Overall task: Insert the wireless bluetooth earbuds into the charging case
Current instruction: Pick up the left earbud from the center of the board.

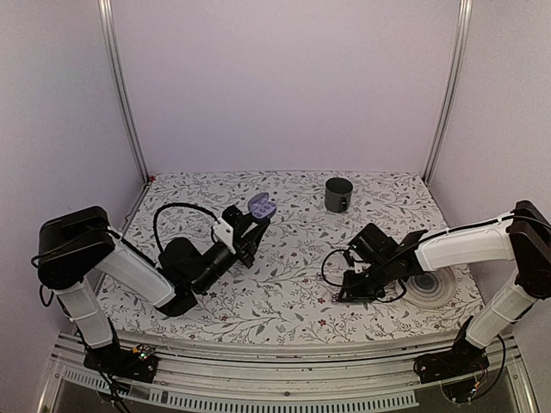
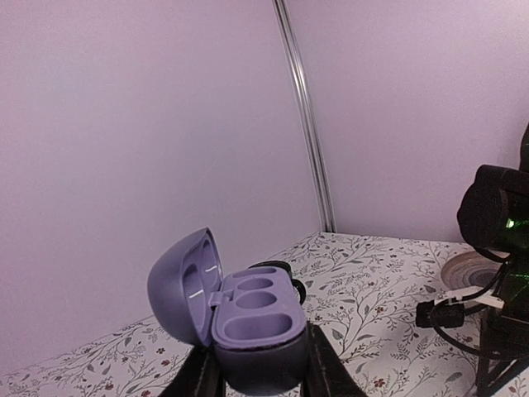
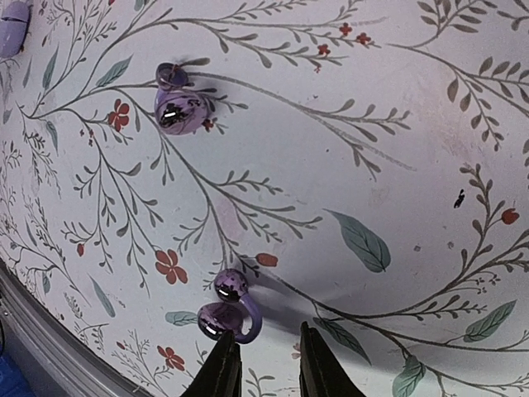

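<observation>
Two-arm bench seen from above and from both wrist cameras. The left gripper is raised and angled upward over the left half of the floral table, and its jaws are clamped on the charging case. In the left wrist view the dark fingers press the lower shell from either side. The case is a matte lavender purple clamshell standing open, its lid swung back on the hinge to the left and the oval sockets of the base facing up. The right gripper points down close over the cloth at the right front of the table. Its jaws stand a narrow gap apart with only bare cloth between them, gripping nothing. Both earbuds lie on the table, outside the case and well apart from it. The near earbud, glossy purple with a curved hook, sits just beside the left-hand fingertip in the right wrist view; whether the two touch cannot be told. The far earbud lies farther out on the cloth, apart from the first. A dark mug stands upright near the far edge. A pale ringed disc lies flat beside the white right arm, partly hidden by it.
</observation>
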Controlling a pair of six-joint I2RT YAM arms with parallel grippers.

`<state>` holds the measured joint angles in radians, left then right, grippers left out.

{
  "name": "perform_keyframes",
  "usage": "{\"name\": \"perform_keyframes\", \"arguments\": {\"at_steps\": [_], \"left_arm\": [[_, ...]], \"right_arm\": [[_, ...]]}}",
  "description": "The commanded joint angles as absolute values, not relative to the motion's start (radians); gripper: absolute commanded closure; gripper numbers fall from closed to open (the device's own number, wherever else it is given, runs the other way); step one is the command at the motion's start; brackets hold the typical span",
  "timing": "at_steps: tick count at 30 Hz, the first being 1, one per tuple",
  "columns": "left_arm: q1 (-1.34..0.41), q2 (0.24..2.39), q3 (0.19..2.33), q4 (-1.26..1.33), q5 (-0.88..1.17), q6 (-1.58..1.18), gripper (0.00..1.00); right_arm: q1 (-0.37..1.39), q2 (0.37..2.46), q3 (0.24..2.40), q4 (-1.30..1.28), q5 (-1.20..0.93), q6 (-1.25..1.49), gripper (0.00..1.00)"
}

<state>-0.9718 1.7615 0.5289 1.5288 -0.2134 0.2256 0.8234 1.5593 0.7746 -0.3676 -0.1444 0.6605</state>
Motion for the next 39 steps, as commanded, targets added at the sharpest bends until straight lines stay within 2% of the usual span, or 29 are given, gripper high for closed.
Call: {"name": "perform_keyframes", "arguments": {"at_steps": [1, 13, 19, 34, 39], "left_arm": [[-0.963, 1.749, 0.536, 1.809, -0.203, 0.219, 1.00], [-0.963, 1.746, 0.523, 1.821, -0.211, 0.221, 1.00], [-0.963, 1.748, 0.522, 1.821, -0.207, 0.217, 1.00], [-0.962, 1.741, 0.517, 1.821, -0.208, 0.221, 1.00], [-0.963, 1.738, 0.514, 1.821, -0.211, 0.224, 1.00]], "right_arm": [[0.818, 1.569, 0.774, -0.369, -0.168, 0.760, 0.73], [0.829, 1.636, 0.851, -0.421, -0.194, 0.794, 0.73], [0.828, 1.598, 0.852, -0.408, -0.202, 0.832, 0.70], [0.840, 1.712, 0.909, -0.375, -0.243, 0.842, 0.71], [0.851, 1.699, 0.936, -0.401, -0.199, 0.835, 0.72]]}}
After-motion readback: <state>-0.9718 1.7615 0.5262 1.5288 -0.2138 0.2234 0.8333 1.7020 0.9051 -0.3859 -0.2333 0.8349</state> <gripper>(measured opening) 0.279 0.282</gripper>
